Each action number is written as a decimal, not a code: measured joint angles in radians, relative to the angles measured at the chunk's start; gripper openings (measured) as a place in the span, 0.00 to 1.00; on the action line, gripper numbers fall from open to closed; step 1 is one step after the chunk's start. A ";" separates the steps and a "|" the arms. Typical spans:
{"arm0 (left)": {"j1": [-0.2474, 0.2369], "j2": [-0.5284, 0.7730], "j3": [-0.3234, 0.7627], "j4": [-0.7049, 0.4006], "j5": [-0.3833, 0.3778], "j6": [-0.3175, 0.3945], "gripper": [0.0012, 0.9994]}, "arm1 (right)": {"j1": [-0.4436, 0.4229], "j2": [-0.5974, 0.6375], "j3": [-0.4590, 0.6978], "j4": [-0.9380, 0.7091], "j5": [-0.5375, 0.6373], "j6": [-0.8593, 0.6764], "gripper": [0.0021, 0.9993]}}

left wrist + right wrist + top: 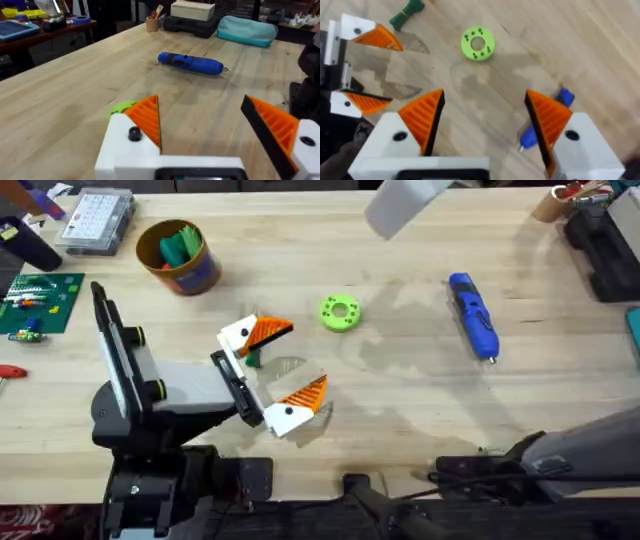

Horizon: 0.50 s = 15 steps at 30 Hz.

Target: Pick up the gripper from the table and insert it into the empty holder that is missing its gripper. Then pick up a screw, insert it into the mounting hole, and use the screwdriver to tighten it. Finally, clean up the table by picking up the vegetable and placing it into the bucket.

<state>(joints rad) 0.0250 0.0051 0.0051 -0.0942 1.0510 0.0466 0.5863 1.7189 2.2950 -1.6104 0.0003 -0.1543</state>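
— What does the overhead view show?
— The left pincer is at the lower left of the bench (400, 410), with one wedge finger (265, 332) and its twin (300, 395) on it. The screwdriver (472, 315) lies well to the right. The bucket (180, 255), upper left, holds something green that is hard to make out.
— And the left wrist?
— The left pincer (200, 100) is spread and holds nothing. One finger half hides a lime-green ring (121, 106).
— The right wrist?
— The right pincer (484, 95) is also spread and holds nothing. Its finger covers part of the screwdriver, and the left pincer is cut off at the edge.
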 joint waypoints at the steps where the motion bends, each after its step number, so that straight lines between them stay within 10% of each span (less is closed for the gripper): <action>1: 0.000 0.000 0.000 0.000 0.000 0.001 0.99 | -0.012 -0.003 0.000 -0.001 0.001 0.010 1.00; 15: 0.000 0.000 0.000 -0.002 0.001 0.007 0.99 | -0.173 -0.005 0.000 -0.005 0.014 0.090 1.00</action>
